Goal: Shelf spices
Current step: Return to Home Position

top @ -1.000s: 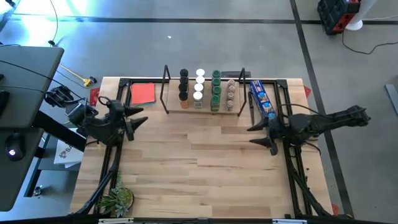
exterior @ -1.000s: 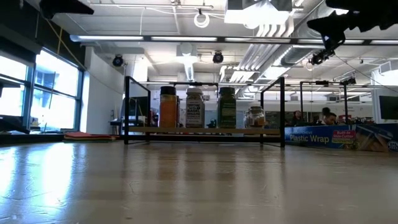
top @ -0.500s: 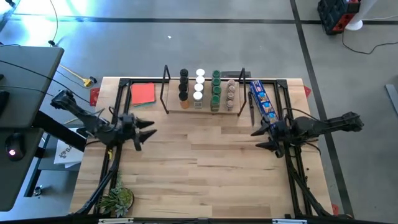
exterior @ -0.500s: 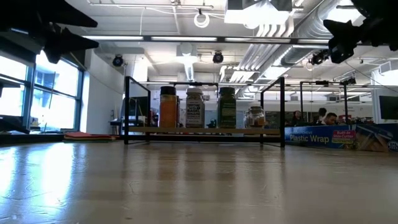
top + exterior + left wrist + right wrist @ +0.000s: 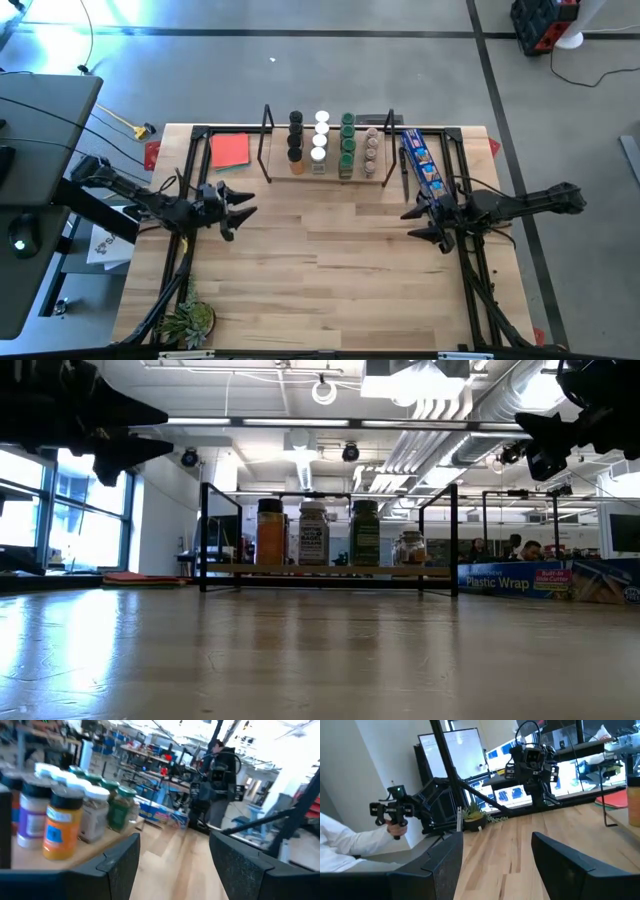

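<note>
A: Where are the spices (image 5: 330,145) to be found?
B: They are stood on the shelf (image 5: 278,165) at the far edge of the tabletop (image 5: 320,270). Four rows are sorted by lid: black, white, green, pale tan. There seem to be three or four to a row, though the count is not surely read from above. A red square (image 5: 229,150) is laid just beside one end of the shelf, a blue packet (image 5: 421,160) beside the other.
A: How is the left gripper (image 5: 243,203) held?
B: It is raised over the tabletop's left side, apart from the shelf. Its fingers (image 5: 120,865) are spread wide — nothing is gripped.
A: And the right gripper (image 5: 410,224)?
B: It is raised over the right side, near the packet's near end — fingers (image 5: 442,865) parted widely, nothing held.
</note>
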You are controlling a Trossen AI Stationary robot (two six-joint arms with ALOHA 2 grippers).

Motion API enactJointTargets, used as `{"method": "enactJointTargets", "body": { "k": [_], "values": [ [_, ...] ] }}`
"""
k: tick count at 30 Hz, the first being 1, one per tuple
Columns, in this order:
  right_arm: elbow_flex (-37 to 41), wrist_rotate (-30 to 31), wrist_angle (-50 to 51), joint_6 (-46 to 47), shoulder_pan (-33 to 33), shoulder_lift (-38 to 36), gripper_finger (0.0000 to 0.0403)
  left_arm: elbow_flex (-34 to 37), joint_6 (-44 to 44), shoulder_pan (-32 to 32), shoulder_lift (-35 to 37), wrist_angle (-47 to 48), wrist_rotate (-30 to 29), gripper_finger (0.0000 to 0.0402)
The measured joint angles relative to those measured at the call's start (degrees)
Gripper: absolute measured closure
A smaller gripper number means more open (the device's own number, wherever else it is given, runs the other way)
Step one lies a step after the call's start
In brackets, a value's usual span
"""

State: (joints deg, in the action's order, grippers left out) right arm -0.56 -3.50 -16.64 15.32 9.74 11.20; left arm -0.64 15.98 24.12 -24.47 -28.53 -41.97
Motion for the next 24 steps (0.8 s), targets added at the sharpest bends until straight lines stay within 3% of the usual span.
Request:
{"method": "enactJointTargets", "body": {
  "k": [3,7,9,15,24],
  "values": [
    [0.0,-1.1,0.1,-1.4,0.0,-0.2,0.0174,0.0,-4.1,-2.7,0.0,-2.4,1.7,0.0165],
    [-2.1,-3.1,4.6,-3.0,0.0,-1.5,0.0174,0.0,-6.5,-10.1,0.0,-6.9,13.4,0.0165],
    [-3.9,-3.2,9.6,-3.4,0.0,-3.0,0.0174,0.0,-6.3,-14.5,0.0,-6.9,18.5,0.0165],
    [-6.3,-3.1,19.5,-4.0,0.0,-10.5,0.0174,0.0,-5.1,-23.9,0.0,-1.9,26.0,0.0165],
    [0.0,-3.3,9.4,-6.2,-0.1,-10.7,0.0174,0.0,-5.0,-25.3,0.1,1.8,31.3,0.0165]
  ]
}}
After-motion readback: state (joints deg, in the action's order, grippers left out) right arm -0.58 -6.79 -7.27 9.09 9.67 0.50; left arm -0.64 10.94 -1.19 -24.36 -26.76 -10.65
